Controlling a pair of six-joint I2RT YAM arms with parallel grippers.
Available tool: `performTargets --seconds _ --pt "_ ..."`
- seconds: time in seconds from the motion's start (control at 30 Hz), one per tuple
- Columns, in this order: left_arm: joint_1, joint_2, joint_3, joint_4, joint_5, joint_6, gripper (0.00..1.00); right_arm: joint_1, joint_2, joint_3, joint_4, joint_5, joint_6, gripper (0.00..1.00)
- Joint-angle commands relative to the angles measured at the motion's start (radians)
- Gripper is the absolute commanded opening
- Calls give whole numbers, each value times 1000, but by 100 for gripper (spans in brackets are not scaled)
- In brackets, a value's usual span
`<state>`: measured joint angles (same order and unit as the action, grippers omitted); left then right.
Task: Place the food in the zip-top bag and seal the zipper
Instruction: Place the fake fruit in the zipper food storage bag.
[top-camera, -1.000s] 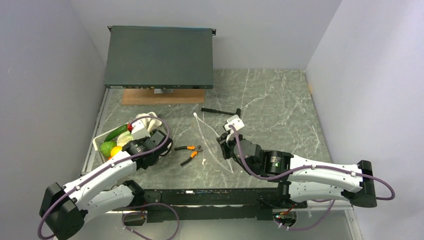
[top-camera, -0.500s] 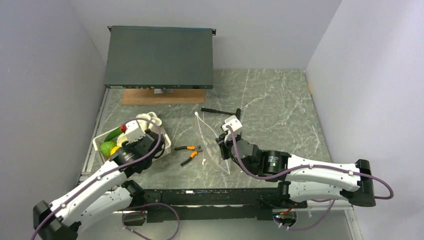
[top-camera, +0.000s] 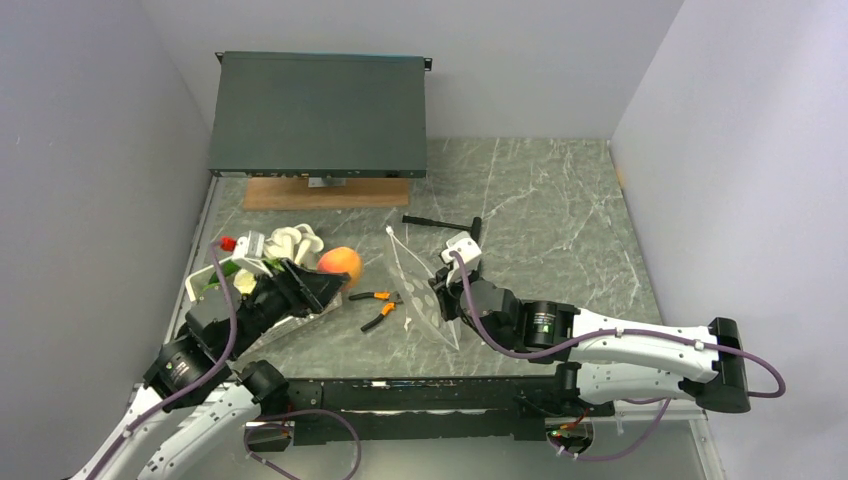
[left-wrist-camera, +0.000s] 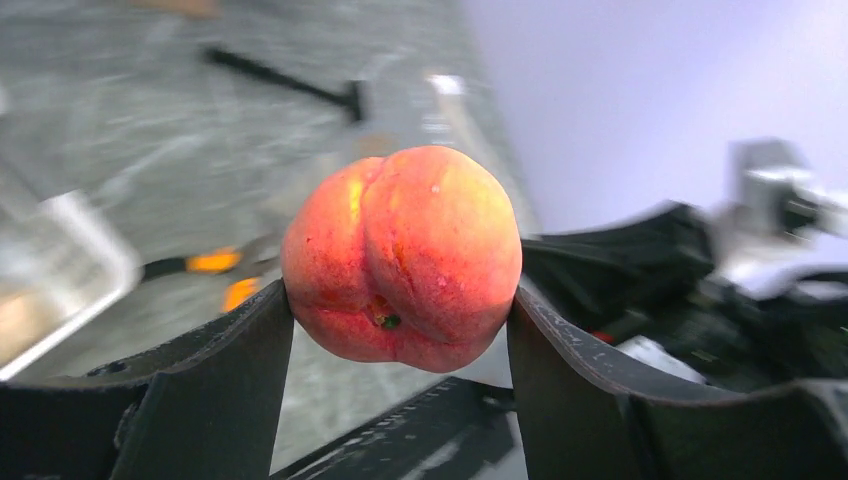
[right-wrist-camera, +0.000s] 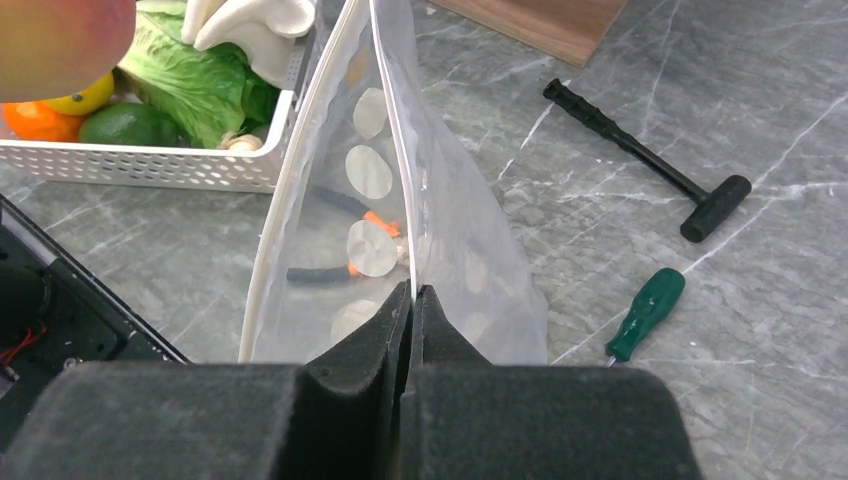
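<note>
My left gripper (top-camera: 335, 276) is shut on a pink-red peach (top-camera: 340, 265), held in the air just right of the white basket; in the left wrist view the peach (left-wrist-camera: 402, 258) sits squeezed between both fingers. My right gripper (top-camera: 436, 297) is shut on the mouth edge of the clear dotted zip-top bag (top-camera: 415, 290) and holds it up, mouth gaping toward the left. In the right wrist view the bag (right-wrist-camera: 380, 220) stands open, the pale zipper strip (right-wrist-camera: 290, 180) curving along its mouth. Lettuce (right-wrist-camera: 195, 85), a lemon (right-wrist-camera: 85, 98), an orange (right-wrist-camera: 35, 120) and a round green piece (right-wrist-camera: 130, 125) lie in the basket.
A white slotted basket (right-wrist-camera: 160, 165) stands at the left. Orange-handled pliers (top-camera: 378, 302) lie between basket and bag. A black T-handle tool (top-camera: 440, 221) and a green screwdriver (right-wrist-camera: 645, 312) lie near the bag. A dark flat box (top-camera: 318, 112) on a wooden board (top-camera: 325, 192) fills the back.
My left gripper has risen out of the basket with the peach and swung right toward the bag. My right gripper has stayed still, holding up the bag's edge with its mouth open.
</note>
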<state>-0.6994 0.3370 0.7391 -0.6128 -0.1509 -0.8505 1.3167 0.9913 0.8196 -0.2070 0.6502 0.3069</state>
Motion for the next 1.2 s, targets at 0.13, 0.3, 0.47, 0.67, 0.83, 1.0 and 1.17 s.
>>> performTargets --seconds 0.13,0.3,0.47,0.67,0.83,1.0,1.17 --pt "-3 229 -15 628 606 -59 48 3 -2 49 63 -51 35 0" --pt "-87 360 22 729 560 -33 47 4 -16 49 63 -62 55 0" --pt "-179 466 113 510 407 37 45 3 -55 42 66 -51 65 0" --pt "-210 430 74 393 321 47 43 2 -105 6 93 4 97 0" --pt "-211 390 43 342 289 42 43 2 -134 -23 142 6 108 0" --pt "-212 411 37 316 292 34 43 3 -143 -28 153 7 114 0" --pt "-224 467 81 243 290 60 45 3 -138 -37 142 26 128 0"
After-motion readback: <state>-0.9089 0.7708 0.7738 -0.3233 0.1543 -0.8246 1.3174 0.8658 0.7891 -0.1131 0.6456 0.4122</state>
